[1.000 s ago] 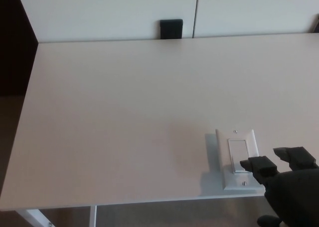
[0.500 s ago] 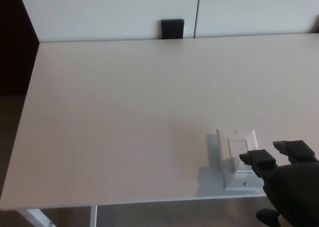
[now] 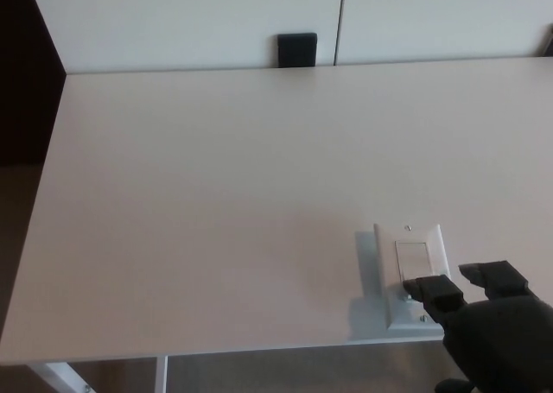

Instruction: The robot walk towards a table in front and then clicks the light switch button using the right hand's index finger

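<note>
White switch point(image 3: 413, 275) lies by the table's point(image 3: 216, 194) near edge; right hand point(image 3: 484, 324), empty and fingers spread, has slipped nearer, fingertip over the rocker's lower end.

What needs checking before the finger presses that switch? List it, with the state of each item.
1. Switch lies flat near the table front edge: ok.
2. Right hand reaches the switch: ok.
3. Fingertip over the rocker's lower end: ok.
4. Fingertip touching the rocker: cannot tell.
5. Second finger clear of the plate: ok, it sits off the right side.
6. Left hand out of the way: ok, not in view.
</note>
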Available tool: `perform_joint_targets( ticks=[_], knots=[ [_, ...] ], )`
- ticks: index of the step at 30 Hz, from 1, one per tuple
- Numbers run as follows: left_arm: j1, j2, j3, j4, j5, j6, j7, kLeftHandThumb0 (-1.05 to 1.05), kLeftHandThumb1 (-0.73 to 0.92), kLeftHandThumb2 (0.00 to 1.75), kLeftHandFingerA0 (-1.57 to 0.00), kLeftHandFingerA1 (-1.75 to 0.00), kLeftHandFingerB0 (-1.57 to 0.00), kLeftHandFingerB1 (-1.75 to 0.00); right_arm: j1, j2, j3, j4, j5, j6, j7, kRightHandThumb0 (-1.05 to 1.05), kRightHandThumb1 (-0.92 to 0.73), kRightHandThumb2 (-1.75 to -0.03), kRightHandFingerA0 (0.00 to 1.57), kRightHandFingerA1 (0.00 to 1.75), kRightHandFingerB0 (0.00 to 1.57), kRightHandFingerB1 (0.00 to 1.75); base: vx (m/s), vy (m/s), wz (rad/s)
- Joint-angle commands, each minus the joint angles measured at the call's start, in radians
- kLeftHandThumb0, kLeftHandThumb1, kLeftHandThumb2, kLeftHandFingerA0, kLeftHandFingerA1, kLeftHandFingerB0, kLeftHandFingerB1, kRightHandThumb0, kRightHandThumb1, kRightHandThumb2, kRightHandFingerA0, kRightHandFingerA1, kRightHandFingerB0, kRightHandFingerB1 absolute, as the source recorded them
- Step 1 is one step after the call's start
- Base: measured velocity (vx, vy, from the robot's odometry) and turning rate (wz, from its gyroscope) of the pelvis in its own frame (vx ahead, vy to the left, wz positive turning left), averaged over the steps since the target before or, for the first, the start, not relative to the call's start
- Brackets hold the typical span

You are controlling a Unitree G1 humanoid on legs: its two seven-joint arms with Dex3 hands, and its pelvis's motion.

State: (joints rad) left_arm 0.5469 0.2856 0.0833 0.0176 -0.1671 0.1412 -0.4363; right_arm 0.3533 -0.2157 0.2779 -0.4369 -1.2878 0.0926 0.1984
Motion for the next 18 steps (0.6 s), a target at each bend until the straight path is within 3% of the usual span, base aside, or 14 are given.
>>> perform_joint_targets(
  ticks=[1,18],
  knots=[
    [0.000,0.017,0.008,0.001,0.003,-0.016,-0.009,-0.14,0.56,0.56,-0.56,-0.46,-0.52,-0.40,-0.015,-0.012,-0.002,0.037,0.016,0.028,0.000,-0.59,-0.41,-0.70,0.06,0.46,0.24,0.45,0.00,0.000,0.00],
    [-0.007,0.017,0.007,0.010,0.009,-0.025,-0.011,-0.11,0.56,0.56,-0.56,-0.46,-0.53,-0.40,-0.016,-0.042,0.004,0.054,0.046,0.032,-0.009,-0.59,-0.42,-0.71,0.07,0.47,0.23,0.45,0.00,0.000,0.00]
  ],
)
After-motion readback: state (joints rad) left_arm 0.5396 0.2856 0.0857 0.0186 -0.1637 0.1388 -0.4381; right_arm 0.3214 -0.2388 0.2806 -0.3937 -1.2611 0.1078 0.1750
